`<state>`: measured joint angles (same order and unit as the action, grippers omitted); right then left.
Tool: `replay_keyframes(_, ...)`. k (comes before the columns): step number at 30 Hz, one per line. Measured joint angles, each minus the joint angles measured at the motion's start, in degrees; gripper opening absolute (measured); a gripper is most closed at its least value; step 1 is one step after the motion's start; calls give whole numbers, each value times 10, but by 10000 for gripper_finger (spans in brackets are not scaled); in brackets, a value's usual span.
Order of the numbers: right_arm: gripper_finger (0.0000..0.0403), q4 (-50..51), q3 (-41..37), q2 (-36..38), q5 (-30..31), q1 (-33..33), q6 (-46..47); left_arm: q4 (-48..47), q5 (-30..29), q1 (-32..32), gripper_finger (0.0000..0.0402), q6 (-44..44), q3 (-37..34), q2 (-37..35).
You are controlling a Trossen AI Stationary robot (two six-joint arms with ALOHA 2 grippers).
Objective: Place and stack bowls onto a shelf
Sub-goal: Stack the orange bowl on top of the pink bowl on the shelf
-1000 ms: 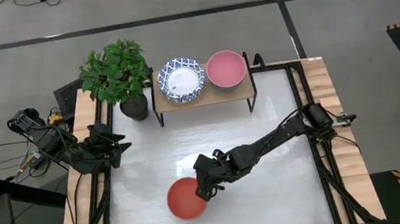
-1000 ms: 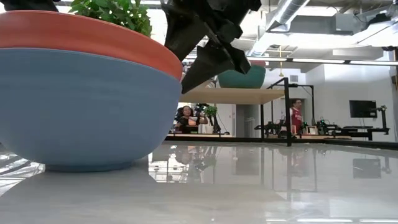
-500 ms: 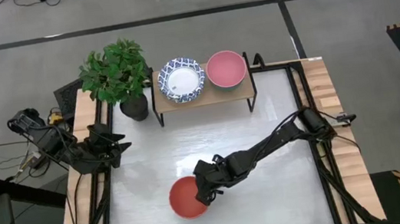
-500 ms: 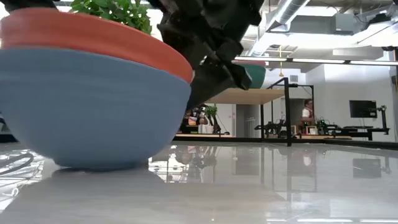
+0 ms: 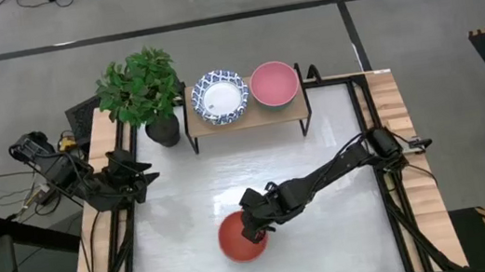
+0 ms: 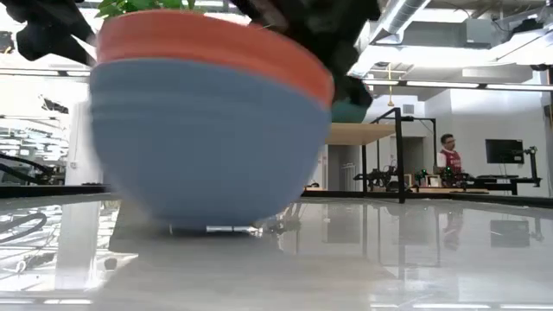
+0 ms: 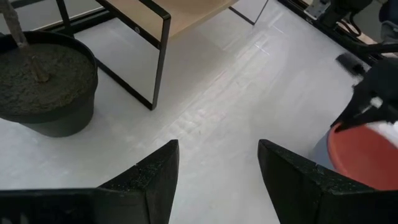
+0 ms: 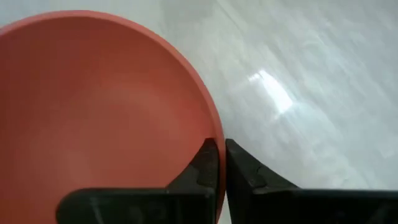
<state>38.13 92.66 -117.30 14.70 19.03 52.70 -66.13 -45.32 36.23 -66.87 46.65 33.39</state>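
The red and grey-blue bowl sits near the table's front middle and fills the low view. Whether its base touches the table, I cannot tell. My right gripper is shut on its rim. The shelf stands at the far edge. It carries a white bowl with a blue patterned rim and a pink-inside teal bowl. My left gripper is open and empty at the table's left edge. My right gripper pinches the bowl's rim on the side toward the table's right edge. One finger is inside the bowl and the other outside. The fingers slant down from the table's right. The bowl is tilted a little.
A black plant pot with a green plant stands left of the shelf. The white tabletop lies bare between the bowl and the shelf. A person stands in the room far behind.
My right gripper has come down onto the bowl's rim and gone a little toward the table's right edge. The bowl has tipped and shifted along the table to the right with it.
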Motion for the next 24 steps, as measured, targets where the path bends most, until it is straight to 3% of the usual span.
replay_keyframes(10,29,130,1,65,48,-29,14,0,-1,0,203,-4,0,0)
replay_keyframes(24,29,300,-1,143,13,-83,28,-2,-1,0,203,0,0,10)
